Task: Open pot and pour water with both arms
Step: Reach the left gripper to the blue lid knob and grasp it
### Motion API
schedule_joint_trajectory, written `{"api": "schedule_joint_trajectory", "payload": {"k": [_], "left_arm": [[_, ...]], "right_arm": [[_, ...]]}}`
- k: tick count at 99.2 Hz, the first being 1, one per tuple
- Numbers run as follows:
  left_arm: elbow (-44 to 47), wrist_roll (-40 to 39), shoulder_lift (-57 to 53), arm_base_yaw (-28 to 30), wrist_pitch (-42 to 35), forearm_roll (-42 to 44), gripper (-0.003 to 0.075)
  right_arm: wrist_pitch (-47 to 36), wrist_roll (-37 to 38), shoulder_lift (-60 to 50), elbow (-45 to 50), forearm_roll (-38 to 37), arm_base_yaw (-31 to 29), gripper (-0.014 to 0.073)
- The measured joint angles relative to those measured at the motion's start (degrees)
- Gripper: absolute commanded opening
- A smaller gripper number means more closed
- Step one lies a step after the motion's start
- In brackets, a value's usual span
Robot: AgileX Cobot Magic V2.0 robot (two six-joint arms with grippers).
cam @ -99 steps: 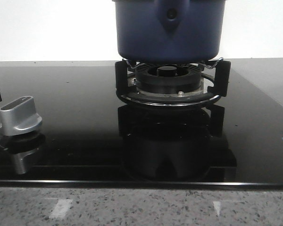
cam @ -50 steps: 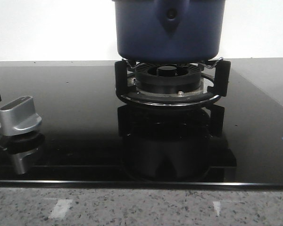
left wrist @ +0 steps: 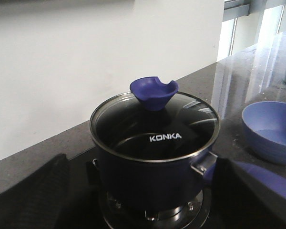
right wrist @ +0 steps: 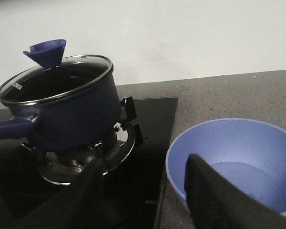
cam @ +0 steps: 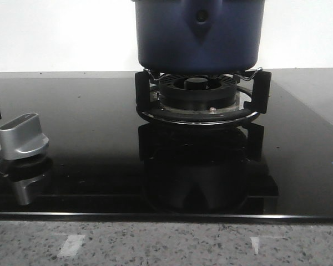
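The dark navy-blue pot (cam: 198,34) stands on the gas burner (cam: 198,102), its handle bracket facing the front camera. A glass lid (left wrist: 155,126) marked KONKA with a blue cupped knob (left wrist: 154,92) covers it. In the left wrist view my left gripper (left wrist: 142,191) is open, its dark fingers (left wrist: 28,195) spread either side of the pot and short of it. My right gripper (right wrist: 145,164) is open too, off to the side of the pot (right wrist: 62,112), with one finger (right wrist: 214,198) in front of the blue bowl. I cannot see water through the lid.
A light blue bowl (right wrist: 238,157) sits on the grey stone counter beside the black glass hob (cam: 89,144); it also appears in the left wrist view (left wrist: 271,131). A silver control knob (cam: 23,136) stands at the hob's front left. A white wall rises behind.
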Motion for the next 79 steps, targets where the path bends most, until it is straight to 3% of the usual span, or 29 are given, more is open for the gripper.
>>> {"api": "schedule_joint_trajectory", "payload": {"k": [33,79], "left_arm": [[-10.03,19.65,15.99,-0.08,9.59,-18.47,0.0547],[-18.83,21.58,29.07,-0.12,15.19,-19.63,0.0547]], "right_arm": [[0.09,-0.24,0.0,0.0,0.0,0.0,0.0351],[0.09,-0.24,0.0,0.0,0.0,0.0,0.0351]]}}
